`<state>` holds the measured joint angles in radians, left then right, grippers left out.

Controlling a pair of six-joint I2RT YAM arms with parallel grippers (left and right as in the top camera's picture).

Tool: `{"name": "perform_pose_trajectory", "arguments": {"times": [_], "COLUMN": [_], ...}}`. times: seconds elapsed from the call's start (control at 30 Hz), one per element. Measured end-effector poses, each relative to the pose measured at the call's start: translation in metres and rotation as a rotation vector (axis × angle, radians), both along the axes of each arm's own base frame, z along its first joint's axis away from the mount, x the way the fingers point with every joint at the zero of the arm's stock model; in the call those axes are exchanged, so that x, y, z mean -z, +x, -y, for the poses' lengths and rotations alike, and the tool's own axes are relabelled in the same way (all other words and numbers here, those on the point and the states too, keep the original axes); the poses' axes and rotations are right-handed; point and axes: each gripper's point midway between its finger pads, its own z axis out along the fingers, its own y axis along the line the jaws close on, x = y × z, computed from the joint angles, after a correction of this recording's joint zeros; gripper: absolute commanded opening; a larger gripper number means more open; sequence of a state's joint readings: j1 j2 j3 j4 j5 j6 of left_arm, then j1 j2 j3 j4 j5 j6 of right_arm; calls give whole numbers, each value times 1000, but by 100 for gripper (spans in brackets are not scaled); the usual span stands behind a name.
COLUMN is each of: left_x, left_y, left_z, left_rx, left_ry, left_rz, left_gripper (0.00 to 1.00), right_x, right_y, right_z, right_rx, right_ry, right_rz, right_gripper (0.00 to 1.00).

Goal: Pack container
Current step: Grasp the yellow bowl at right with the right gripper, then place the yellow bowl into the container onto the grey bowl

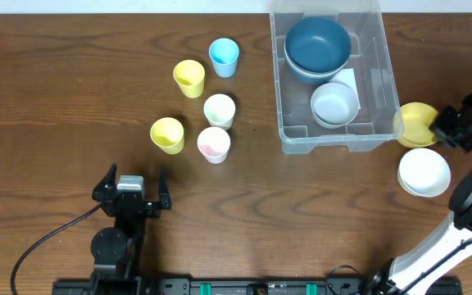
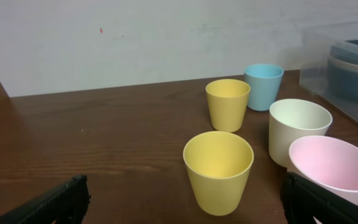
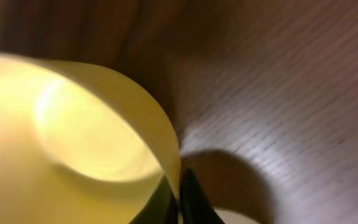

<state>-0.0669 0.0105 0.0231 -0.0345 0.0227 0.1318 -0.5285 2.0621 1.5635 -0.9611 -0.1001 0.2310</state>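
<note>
Worktop point(image 1: 72, 49): dark wood, seen from above

- container point(image 1: 334, 141): clear bin at the far edge, right of centre, long side running far to near. White label point(image 1: 349, 78) shows through it
- In the container, far end: dark blue bowl point(image 1: 318, 45), nested in a second bowl of paler blue. Near end: pale bowl point(image 1: 334, 104), upright
- yellow bowl point(image 1: 414, 123): outside the bin, just beside its near right corner. From above its rim seems to meet the bin's wall. Whether it is clear of the worktop, cannot tell
- right gripper point(image 1: 441, 127): comes in from the right edge, fingers closed tight on the right-hand rim of the yellow bowl. The wrist view shows both fingers pinched on the thin rim, one inside and one outside
- white bowl point(image 1: 424, 172): upright on the worktop near the right edge, nearer than the yellow bowl and apart from it
- Five cups in a loose group left of the bin, all upright and none touching: blue cup point(image 1: 224, 56) farthest, far yellow cup point(image 1: 189, 78), cream cup point(image 1: 219, 110), near yellow cup point(image 1: 167, 134), pink cup point(image 1: 213, 144)
- left gripper point(image 1: 135, 174): near edge, left of centre, fingers spread wide with nothing between them, pointing toward the cups and well short of the nearest
</note>
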Motion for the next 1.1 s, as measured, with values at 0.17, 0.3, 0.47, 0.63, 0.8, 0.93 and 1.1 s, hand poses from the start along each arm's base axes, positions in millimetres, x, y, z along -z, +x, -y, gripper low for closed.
{"name": "perform_pose_trajectory", "arguments": {"times": [0.17, 0.3, 0.47, 0.63, 0.8, 0.93, 1.1], "left_x": [0, 0, 0, 0, 0, 0, 0], "left_y": [0, 0, 0, 0, 0, 0, 0], "left_z": [0, 0, 0, 0, 0, 0, 0], "left_rx": [0, 0, 0, 0, 0, 0, 0], "left_ry": [0, 0, 0, 0, 0, 0, 0], "left_rz": [0, 0, 0, 0, 0, 0, 0], "left_gripper": [98, 98, 98, 98, 98, 98, 98], "right_x": [-79, -156, -223, -219, -174, -131, -86], "right_y": [38, 62, 75, 85, 84, 79, 68], "right_z": [11, -9, -78, -172, -212, -207, -202], "right_rx": [-20, -91, -294, -533, -613, -589, -571], "right_ry": [-10, 62, 129, 116, 109, 106, 115], "right_rz": [141, 306, 429, 384, 273, 181, 101], "right_gripper": [1, 1, 1, 1, 1, 2, 4]}}
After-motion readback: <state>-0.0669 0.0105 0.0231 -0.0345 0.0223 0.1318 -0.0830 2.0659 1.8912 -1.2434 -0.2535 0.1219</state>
